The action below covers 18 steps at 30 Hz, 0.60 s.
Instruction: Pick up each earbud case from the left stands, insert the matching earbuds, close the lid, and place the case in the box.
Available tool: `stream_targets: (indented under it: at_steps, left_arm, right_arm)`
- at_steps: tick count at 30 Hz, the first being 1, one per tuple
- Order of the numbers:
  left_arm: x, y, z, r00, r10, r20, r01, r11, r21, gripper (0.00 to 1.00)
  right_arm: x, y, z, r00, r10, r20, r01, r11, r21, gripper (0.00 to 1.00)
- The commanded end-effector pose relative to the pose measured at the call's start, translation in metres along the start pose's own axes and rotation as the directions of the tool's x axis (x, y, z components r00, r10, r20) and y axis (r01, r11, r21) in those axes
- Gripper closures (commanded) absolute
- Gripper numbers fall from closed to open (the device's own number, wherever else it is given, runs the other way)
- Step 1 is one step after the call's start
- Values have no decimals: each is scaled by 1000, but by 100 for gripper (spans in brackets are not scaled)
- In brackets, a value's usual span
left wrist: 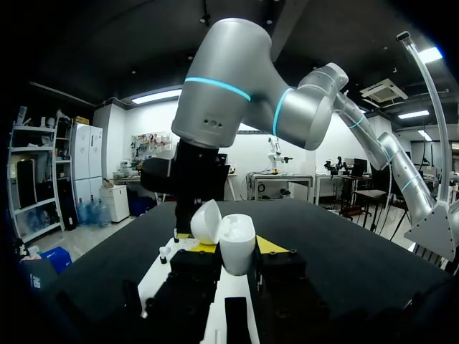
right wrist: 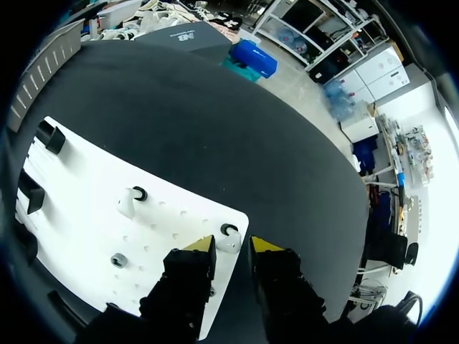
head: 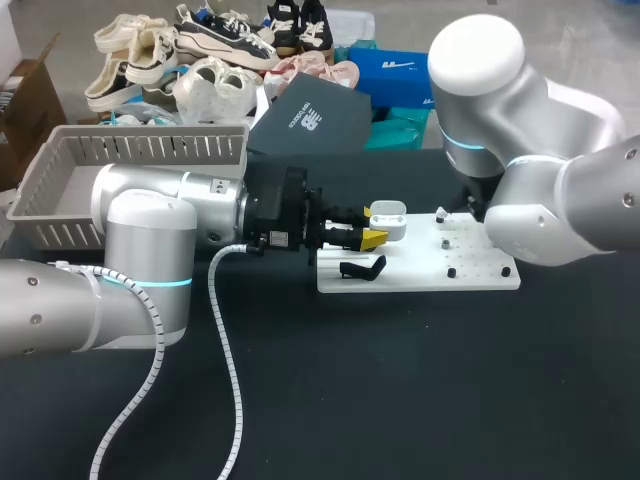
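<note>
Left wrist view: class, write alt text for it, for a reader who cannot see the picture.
A white earbud case, lid open, is gripped between the two fingers of the left gripper, over a white board on a black table. The right arm, silver with a glowing blue ring, comes down to the board just ahead.

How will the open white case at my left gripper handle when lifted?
The earbud case looks glossy and rounded, so probably slippery. Its lid stands open and may swing if jolted. It seems small, likely light.
</note>
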<state>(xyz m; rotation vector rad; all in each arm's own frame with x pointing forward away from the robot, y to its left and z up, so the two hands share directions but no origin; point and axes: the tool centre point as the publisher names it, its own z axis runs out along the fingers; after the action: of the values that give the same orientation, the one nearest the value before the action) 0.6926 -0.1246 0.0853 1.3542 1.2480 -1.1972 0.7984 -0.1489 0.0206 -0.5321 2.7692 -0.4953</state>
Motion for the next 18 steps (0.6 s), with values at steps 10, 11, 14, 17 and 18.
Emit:
stream_targets:
  at_steps: [10, 11, 14, 17, 18]
  left_arm:
    - [0, 0, 0, 1000, 0, 1, 0, 1000, 0, 100]
    - [0, 0, 0, 1000, 0, 1, 0, 1000, 0, 100]
    - [0, 0, 0, 1000, 0, 1, 0, 1000, 0, 100]
    - [0, 0, 0, 1000, 0, 1, 0, 1000, 0, 100]
    - [0, 0, 0, 1000, 0, 1, 0, 1000, 0, 100]
  right_arm:
    - [0, 1, 2, 1000, 0, -7, 0, 1000, -1, 100]
    - [0, 1, 1, 1000, 0, -7, 0, 1000, -1, 100]
    - [0, 2, 1, 1000, 0, -5, 0, 1000, 1, 100]
    - [1, 0, -6, 1000, 0, -2, 0, 1000, 7, 100]
    - [2, 0, -8, 1000, 5, -3, -5, 1000, 12, 100]
